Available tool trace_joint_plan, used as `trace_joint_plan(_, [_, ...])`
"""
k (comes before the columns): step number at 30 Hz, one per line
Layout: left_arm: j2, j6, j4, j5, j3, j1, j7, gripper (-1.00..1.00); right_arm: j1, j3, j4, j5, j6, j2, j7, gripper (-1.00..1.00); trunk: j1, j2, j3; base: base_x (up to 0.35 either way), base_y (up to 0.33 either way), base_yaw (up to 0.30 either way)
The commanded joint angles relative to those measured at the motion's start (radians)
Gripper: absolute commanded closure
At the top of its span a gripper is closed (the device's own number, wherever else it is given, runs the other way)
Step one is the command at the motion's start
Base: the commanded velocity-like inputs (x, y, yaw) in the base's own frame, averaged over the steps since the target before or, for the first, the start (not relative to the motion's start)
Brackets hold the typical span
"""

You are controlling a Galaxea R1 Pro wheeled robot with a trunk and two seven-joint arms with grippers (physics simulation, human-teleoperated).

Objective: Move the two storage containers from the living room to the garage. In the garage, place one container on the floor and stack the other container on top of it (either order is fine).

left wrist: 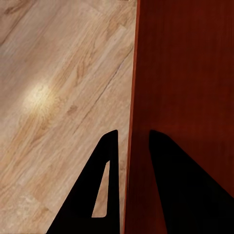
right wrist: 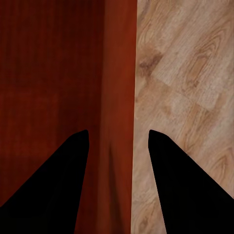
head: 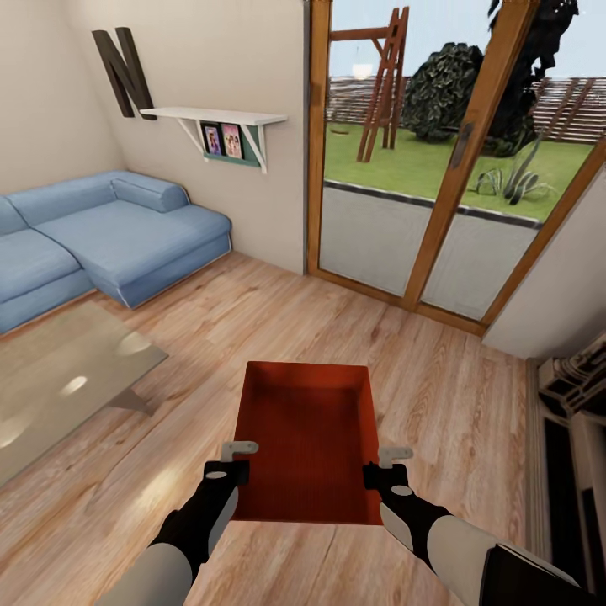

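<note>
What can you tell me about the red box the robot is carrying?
The storage container is an orange-red, open-top, empty rectangular bin with low plain walls, plastic-looking. It is held level above the light wood floor, between the two arms. The left end effector straddles its left wall and the right end effector its right wall, one finger inside, one outside.

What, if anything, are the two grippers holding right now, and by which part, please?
One orange-red storage container, carried above the wood floor: the left gripper straddles its left side wall, the right gripper its right side wall, near the robot's end.
</note>
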Motion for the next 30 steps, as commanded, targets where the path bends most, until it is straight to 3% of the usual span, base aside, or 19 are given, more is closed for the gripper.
trace_joint_plan(1, [0.003,0.009,-0.001,-0.01,-0.004,0.0,0.005,1.0,-0.001,-0.017,-0.002,0.001,-0.002,-0.001,-0.002,1.0,0.0,-0.001,0.0,0.0,0.0,0.0])
trace_joint_plan(30, [0.003,0.009,-0.001,-0.01,-0.004,0.0,0.006,1.0,-0.001,-0.015,-0.002,0.001,-0.002,-0.001,-0.001,1.0,0.0,-0.001,0.036,0.0,0.0,0.0])
